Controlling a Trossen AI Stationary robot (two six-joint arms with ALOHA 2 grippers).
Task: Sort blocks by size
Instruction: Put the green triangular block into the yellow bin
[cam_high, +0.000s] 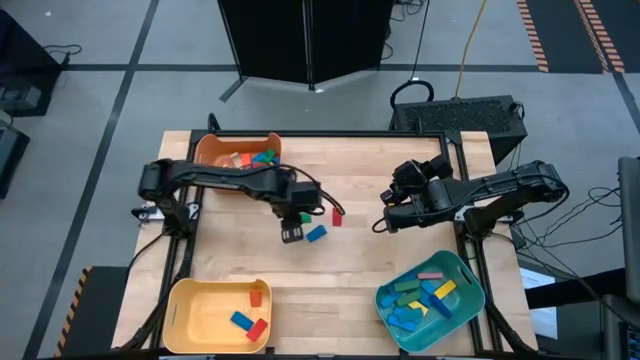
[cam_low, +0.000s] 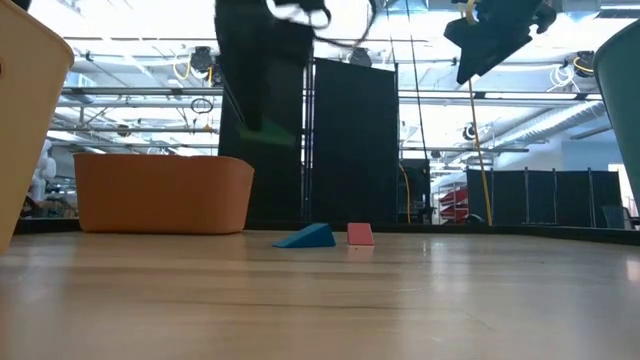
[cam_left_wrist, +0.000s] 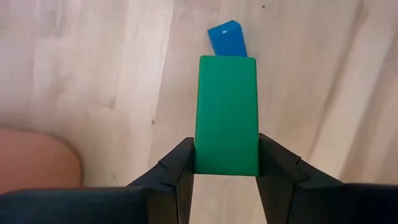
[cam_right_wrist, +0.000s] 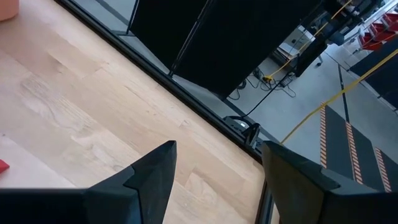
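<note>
Inspector: While raised above mid-table, the left gripper (cam_left_wrist: 225, 163) clamps an upright green rectangular wooden block (cam_left_wrist: 226, 115).

Clerk: Beyond it?

Inspector: A blue wooden block (cam_left_wrist: 226, 38) lies on the table. The right gripper (cam_right_wrist: 214, 168) hangs with jaws wide.

Overhead, one camera looks straight down on my whole table (cam_high: 340, 270). A second sits at tabletop level, facing the room. My left wrist camera peers closely past a green block (cam_left_wrist: 226, 115) toward a blue block (cam_left_wrist: 227, 38), apparently the one at 5 o'clock of my left gripper (cam_high: 297, 228) overhead.
</note>
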